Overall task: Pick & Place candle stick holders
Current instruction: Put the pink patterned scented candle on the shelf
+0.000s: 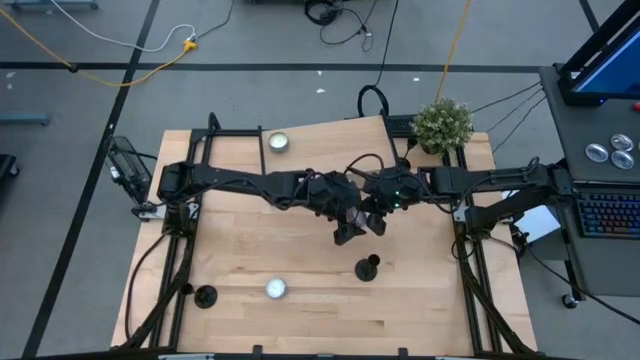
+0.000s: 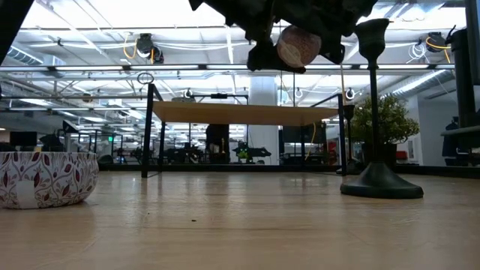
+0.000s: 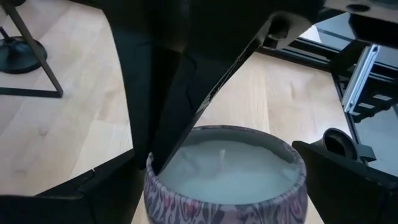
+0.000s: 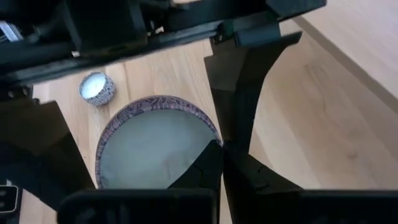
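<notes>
Left gripper [image 1: 346, 230] and right gripper [image 1: 378, 218] meet over the middle of the pale wooden table [image 1: 300, 250] in the high view, both arms stretched in from the sides. On the boards just in front of them stands one candle stick holder [image 1: 368, 268]; a second holder [image 1: 205, 296] sits at the front left corner. A near tin [image 1: 276, 289] lies between those two, a far tin [image 1: 278, 142] rests by the back edge, and a potted plant [image 1: 442, 125] fills the back right corner. Grey floor with cables surrounds the table.

From table height, the first holder [image 2: 377, 112] stands upright on the right with the plant behind it, the near tin [image 2: 45, 178] sits on the left, and a bright workshop lies beyond a raised wooden shelf. Overhead, a held tin [image 2: 298, 45] hangs off the surface among dark gripper parts.

Left wrist view: the left fingers, spread wide, flank the held tin [image 3: 230, 177] on both sides, and a dark wedge from the other arm blocks part of the wax.

Right wrist view: the right fingers are pressed together, their tip at the rim of the held tin [image 4: 149, 146].
</notes>
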`<state>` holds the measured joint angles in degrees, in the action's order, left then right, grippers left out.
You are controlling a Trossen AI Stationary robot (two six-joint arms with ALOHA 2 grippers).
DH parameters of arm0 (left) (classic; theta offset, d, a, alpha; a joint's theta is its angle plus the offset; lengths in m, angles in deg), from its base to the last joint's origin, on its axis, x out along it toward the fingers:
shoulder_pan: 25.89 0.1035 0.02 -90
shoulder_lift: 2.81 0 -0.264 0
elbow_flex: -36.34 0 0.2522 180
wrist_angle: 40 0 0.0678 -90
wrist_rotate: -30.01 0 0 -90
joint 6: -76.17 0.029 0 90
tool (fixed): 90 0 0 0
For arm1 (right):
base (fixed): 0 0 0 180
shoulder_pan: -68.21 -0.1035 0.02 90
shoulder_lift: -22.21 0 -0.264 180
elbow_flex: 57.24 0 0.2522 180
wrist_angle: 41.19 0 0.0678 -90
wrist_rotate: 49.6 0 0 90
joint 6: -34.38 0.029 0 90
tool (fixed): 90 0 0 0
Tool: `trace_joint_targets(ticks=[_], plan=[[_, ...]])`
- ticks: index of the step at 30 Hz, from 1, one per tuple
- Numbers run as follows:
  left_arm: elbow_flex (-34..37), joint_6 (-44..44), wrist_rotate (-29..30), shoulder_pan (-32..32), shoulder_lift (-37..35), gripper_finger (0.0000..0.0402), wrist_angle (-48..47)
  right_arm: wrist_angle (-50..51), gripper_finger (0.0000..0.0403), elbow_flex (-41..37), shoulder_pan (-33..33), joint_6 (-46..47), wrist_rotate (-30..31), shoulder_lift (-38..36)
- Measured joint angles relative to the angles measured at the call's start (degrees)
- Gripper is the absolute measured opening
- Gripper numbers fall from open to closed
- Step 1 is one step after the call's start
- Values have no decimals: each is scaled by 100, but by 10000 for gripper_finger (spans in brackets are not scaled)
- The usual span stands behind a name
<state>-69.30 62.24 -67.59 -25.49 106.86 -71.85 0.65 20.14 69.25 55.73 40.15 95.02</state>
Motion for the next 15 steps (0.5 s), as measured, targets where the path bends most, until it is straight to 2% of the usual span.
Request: trace_joint_targets(ticks=[10, 15], plan=[[0, 28, 160, -3, 0, 387, 29, -45, 0, 0, -1, 47, -7, 0], [0, 79, 161, 3, 0, 329, 25, -46, 0, 0, 0, 48, -18, 0]])
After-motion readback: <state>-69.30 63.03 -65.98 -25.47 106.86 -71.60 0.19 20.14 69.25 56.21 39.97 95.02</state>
